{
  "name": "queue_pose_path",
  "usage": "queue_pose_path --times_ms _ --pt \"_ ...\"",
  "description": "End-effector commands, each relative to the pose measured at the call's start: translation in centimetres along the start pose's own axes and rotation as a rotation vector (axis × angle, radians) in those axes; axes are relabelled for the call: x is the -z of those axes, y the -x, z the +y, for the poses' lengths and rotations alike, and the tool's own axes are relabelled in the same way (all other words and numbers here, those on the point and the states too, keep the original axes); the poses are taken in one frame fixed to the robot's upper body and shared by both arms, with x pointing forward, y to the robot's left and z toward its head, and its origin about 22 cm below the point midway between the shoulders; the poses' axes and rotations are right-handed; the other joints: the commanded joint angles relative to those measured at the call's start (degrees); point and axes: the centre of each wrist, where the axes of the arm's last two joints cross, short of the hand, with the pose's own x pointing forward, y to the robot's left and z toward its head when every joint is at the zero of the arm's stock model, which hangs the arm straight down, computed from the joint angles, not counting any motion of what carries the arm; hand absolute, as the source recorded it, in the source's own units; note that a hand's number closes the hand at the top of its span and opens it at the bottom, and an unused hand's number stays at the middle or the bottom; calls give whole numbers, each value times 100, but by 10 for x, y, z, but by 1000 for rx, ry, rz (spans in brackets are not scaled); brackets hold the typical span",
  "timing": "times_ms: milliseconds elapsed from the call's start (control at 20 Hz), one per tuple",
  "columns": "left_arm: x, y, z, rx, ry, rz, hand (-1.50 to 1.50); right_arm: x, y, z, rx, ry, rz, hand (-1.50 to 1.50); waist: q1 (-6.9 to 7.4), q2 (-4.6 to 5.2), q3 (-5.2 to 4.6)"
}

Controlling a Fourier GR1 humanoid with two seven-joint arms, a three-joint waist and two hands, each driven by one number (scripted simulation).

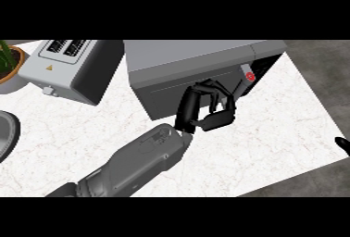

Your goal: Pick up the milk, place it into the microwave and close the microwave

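Hovering at microwave (pixel 184 60) mouth, left robot hand (pixel 191 106); its grasp cannot be told. Milk carton (pixel 246 74) at its 1 o'clock: likely light, stiff, crushable; take round mid-body.

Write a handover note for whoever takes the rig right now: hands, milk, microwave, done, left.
Left hand: up against the front of the microwave, at the edge of its door; it holds nothing that shows.
Right hand: only a tip shows at the view's right edge, away from the work.
Milk: a white shape with a red spot in the dark opening beside the left hand, probably the milk, inside.
Done: pick and place, it seems.
Left: the door looks ajar; push it shut.
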Motion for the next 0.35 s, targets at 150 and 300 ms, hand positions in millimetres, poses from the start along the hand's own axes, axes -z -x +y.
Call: queue_pose_path --times_ms 150,300 --pt "23 6 22 42 -130 28 150 0 -4 0 7 -20 9 -150 -71 120 -2" --pt "27 2 20 43 -135 11 150 1 -5 1 6 -23 12 -150 -81 108 0"
